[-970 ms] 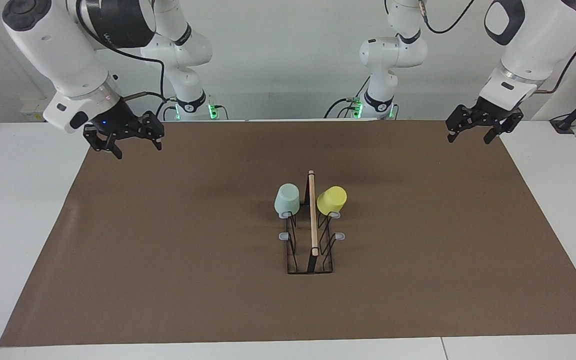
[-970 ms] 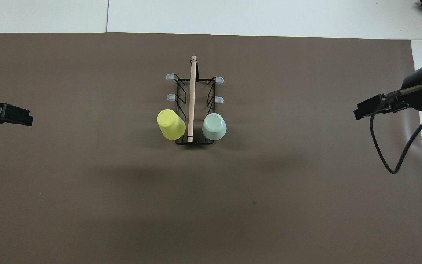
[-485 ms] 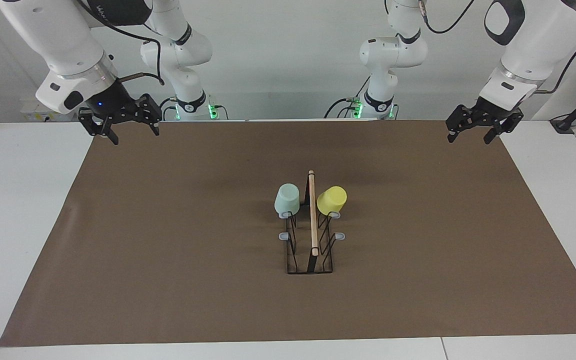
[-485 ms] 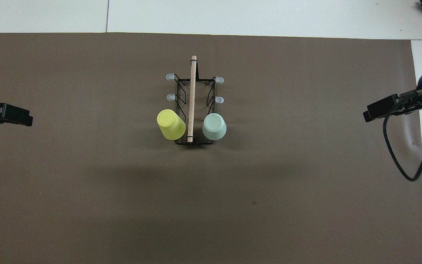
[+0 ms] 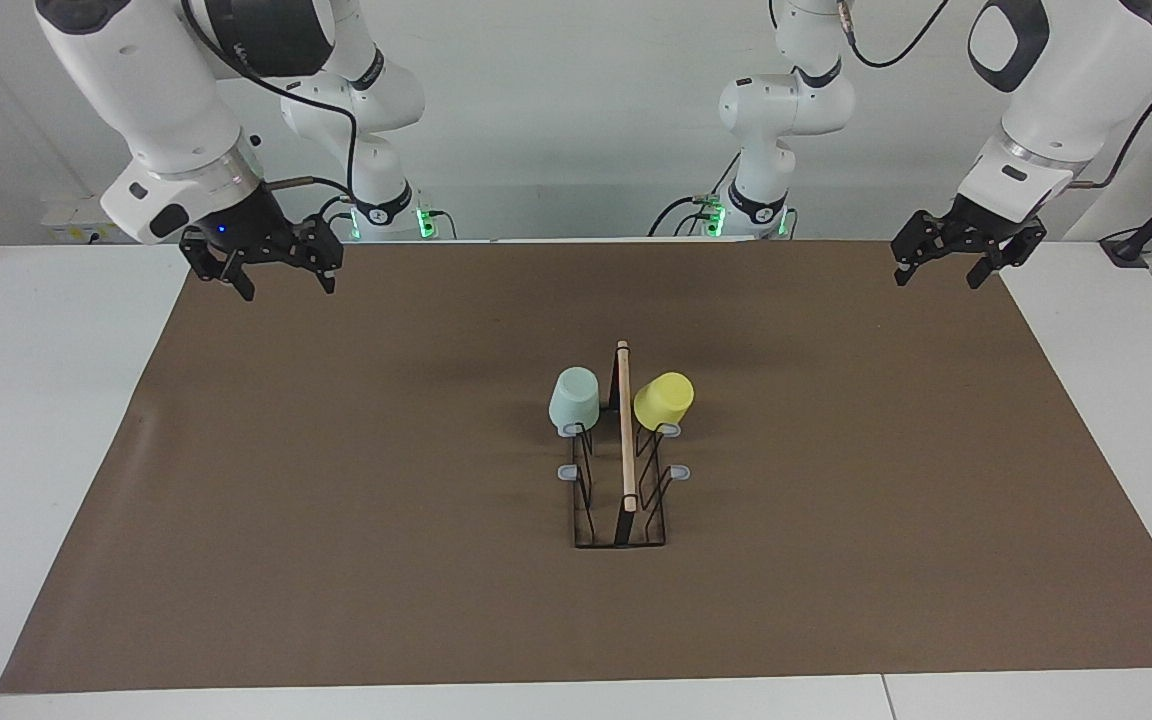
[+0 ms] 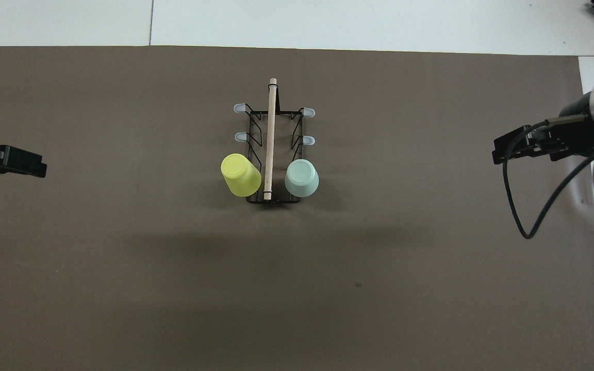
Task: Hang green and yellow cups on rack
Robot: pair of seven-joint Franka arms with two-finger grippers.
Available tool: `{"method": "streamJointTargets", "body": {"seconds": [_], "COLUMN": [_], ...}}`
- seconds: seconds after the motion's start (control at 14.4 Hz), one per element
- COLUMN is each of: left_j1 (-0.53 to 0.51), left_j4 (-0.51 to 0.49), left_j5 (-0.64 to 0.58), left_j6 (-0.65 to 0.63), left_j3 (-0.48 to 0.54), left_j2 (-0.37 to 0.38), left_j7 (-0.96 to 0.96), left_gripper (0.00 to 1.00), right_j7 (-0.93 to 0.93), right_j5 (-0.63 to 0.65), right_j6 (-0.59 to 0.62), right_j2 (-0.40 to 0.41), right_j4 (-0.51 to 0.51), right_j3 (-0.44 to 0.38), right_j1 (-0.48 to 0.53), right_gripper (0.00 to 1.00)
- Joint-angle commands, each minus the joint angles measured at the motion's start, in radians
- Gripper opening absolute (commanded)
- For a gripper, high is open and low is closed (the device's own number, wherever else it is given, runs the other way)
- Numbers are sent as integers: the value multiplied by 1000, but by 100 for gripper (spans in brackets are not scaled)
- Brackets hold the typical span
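Observation:
The rack [image 5: 624,470] [image 6: 271,149] stands in the middle of the brown mat. The green cup [image 5: 574,398] [image 6: 302,178] hangs upside down on the rack's peg nearest the robots, on the side toward the right arm. The yellow cup [image 5: 664,400] [image 6: 240,175] hangs tilted on the matching peg toward the left arm. My right gripper [image 5: 281,285] [image 6: 508,151] is open and empty, over the mat's side edge at the right arm's end. My left gripper [image 5: 941,270] [image 6: 23,167] is open and empty over the mat's edge at the left arm's end.
Several grey-tipped pegs [image 5: 569,472] [image 6: 239,136] of the rack farther from the robots are bare. The brown mat [image 5: 336,500] covers most of the white table [image 5: 36,400]. A black cable [image 6: 534,206] hangs from the right arm.
My right gripper has shifted over the mat's side edge, first away from the rack, then a little toward the middle. The left gripper, the cups and the rack have not moved.

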State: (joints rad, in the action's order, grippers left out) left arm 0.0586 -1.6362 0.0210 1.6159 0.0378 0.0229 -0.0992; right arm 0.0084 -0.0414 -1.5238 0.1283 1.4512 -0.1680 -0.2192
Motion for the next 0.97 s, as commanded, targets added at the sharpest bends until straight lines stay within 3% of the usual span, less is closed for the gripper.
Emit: {"method": "streamJointTargets", "body": {"seconds": [0.0, 0.76, 0.9], "left_j1": [-2, 0, 1], "left_j4": [-34, -33, -33], "left_j5": [4, 4, 4], "left_j6": [30, 42, 42], "left_j3": [7, 7, 7], "left_j2": [26, 26, 26], "left_j7": [1, 1, 1], "left_gripper": [100, 100, 100], "right_j7": [4, -44, -82], "right_j5": [70, 38, 38], "right_j6": [-82, -128, -179], "right_j2": [-27, -19, -70], "right_j4": [87, 100, 183], "right_j3": [-1, 4, 4], "right_j1": [-2, 81, 84], "right_gripper": [100, 100, 100]}}
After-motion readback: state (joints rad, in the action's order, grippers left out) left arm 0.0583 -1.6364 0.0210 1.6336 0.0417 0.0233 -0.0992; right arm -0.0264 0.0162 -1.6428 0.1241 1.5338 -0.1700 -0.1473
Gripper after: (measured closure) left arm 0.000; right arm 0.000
